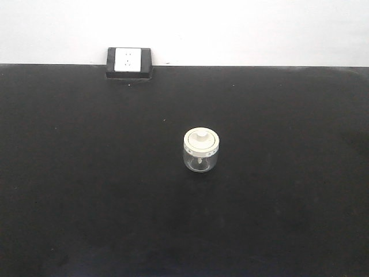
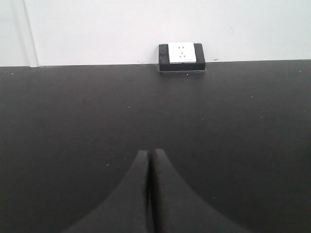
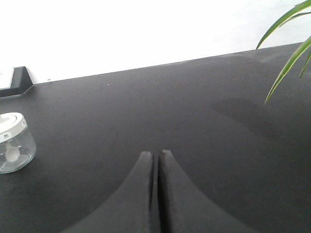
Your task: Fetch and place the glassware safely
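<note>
The glassware (image 1: 201,150), a small squat clear jar with a cream-white knobbed lid, stands upright near the middle of the black table (image 1: 86,190). It also shows at the left edge of the right wrist view, the jar (image 3: 13,142) well to the left of my right gripper (image 3: 155,153). That gripper is shut with nothing between its fingers. My left gripper (image 2: 149,152) is shut too, holding nothing, and the jar is out of its view. Neither gripper appears in the front view.
A black block with a white socket face (image 1: 128,62) sits at the table's back edge against the white wall; the same socket block (image 2: 181,57) lies straight ahead of the left gripper. Green plant leaves (image 3: 286,46) hang in at the right.
</note>
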You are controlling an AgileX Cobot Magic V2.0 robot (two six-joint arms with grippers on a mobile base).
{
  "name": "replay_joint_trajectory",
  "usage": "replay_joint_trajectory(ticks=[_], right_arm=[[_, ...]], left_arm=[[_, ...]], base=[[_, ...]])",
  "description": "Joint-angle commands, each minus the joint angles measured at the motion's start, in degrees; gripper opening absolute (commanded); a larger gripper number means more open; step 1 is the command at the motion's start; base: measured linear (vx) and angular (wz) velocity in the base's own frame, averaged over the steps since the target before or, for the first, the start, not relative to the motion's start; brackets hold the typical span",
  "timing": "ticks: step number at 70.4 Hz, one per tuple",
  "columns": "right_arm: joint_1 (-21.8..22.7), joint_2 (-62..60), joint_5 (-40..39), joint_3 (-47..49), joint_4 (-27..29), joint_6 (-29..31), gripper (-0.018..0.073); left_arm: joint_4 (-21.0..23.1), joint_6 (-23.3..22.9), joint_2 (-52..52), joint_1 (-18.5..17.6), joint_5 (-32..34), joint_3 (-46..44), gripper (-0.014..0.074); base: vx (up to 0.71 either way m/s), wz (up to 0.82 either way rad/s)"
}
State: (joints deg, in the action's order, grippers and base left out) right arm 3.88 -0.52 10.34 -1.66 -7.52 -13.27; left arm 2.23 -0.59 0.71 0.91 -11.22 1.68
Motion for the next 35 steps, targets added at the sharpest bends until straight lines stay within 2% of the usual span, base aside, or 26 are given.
replay_joint_trajectory(ticks=[1,35], right_arm=[[0.4,-0.8,-4.2,-1.0,-0.2,0.5,-0.0004],[0.4,-0.8,-4.2,-1.0,-0.2,0.3,-0.0004]], left_arm=[[0.4,-0.4,0.7,-0.2,4.0,1.6,-0.0007],[0.4,-0.4,0.7,-0.2,4.0,1.6,-0.0007]], base=[[0.00,0.00],[0.00,0.00]])
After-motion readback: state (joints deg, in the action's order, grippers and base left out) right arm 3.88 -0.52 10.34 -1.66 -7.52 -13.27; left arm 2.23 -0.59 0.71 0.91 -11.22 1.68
